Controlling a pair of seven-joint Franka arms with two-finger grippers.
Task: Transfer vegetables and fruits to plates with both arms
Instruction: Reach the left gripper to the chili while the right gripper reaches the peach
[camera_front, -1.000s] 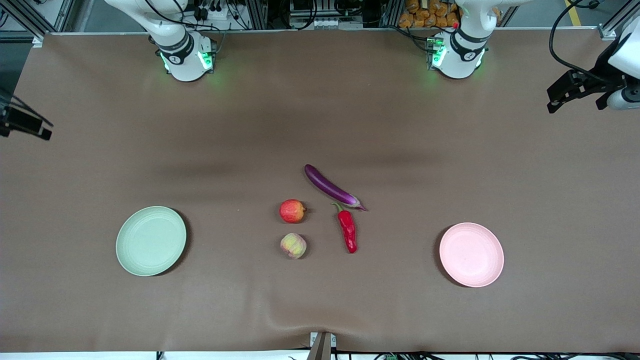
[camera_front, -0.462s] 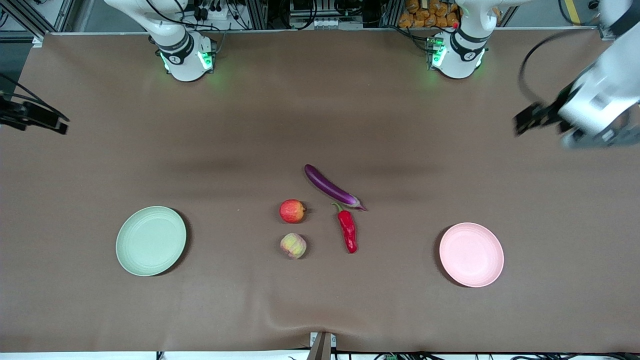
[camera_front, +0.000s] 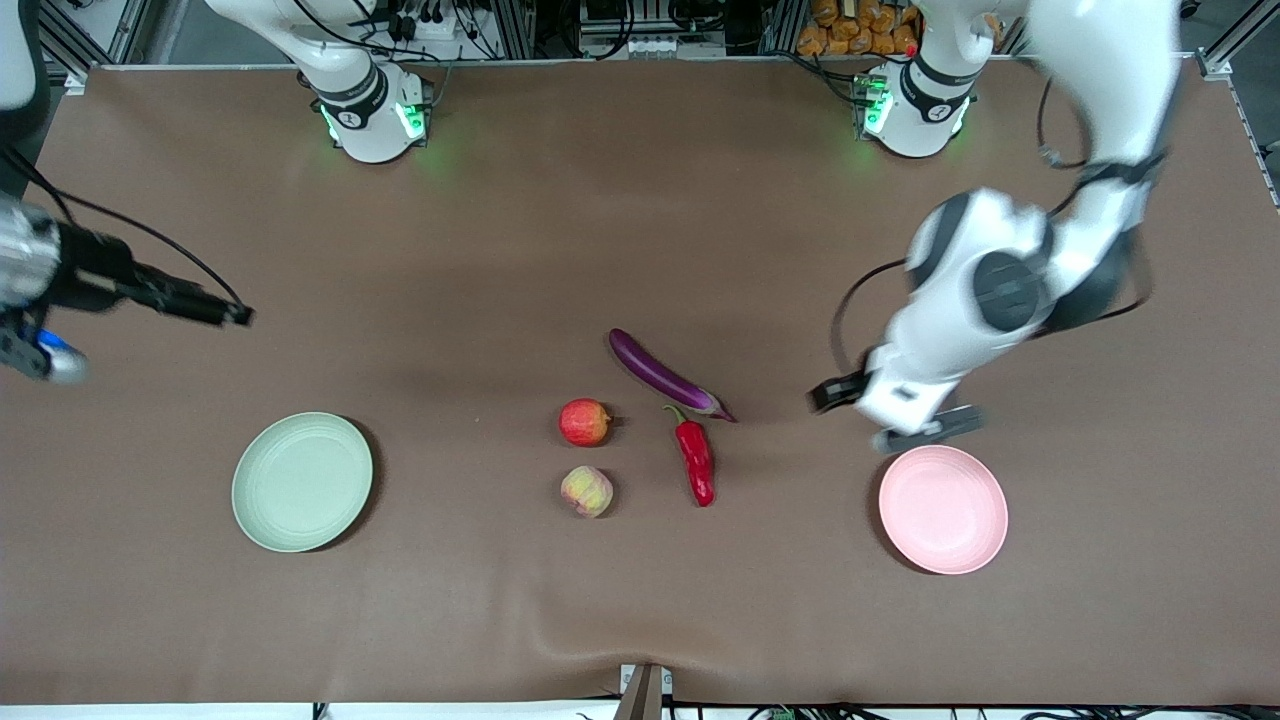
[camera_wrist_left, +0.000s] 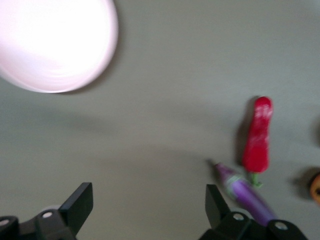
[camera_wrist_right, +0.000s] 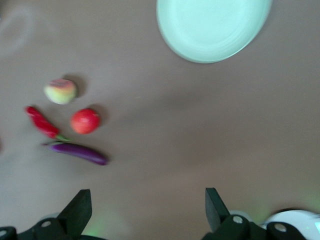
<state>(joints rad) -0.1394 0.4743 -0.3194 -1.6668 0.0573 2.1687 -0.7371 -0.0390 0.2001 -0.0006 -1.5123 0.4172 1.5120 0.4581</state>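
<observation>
In the middle of the brown table lie a purple eggplant (camera_front: 662, 376), a red chili (camera_front: 695, 460), a red apple (camera_front: 585, 421) and a pale peach (camera_front: 587, 491). The green plate (camera_front: 301, 481) sits toward the right arm's end and the pink plate (camera_front: 942, 509) toward the left arm's end. Both plates hold nothing. My left gripper (camera_front: 835, 392) hangs open over bare table between eggplant and pink plate. Its wrist view shows the gripper (camera_wrist_left: 148, 202), the eggplant (camera_wrist_left: 245, 192), chili (camera_wrist_left: 258, 135) and plate (camera_wrist_left: 52, 42). My right gripper (camera_front: 225, 312) (camera_wrist_right: 147, 205) is open over bare table.
The arms' bases (camera_front: 370, 115) (camera_front: 915, 105) stand at the table's back edge, with cables and clutter along it. A small metal bracket (camera_front: 640, 690) sits at the front edge. The right wrist view shows the green plate (camera_wrist_right: 212, 27) and the produce cluster, with the apple (camera_wrist_right: 85, 121).
Both arms have swung in from the table's ends. The left gripper came down close to the eggplant's tip and the pink plate; the right gripper moved inward. Nothing on the table moved.
</observation>
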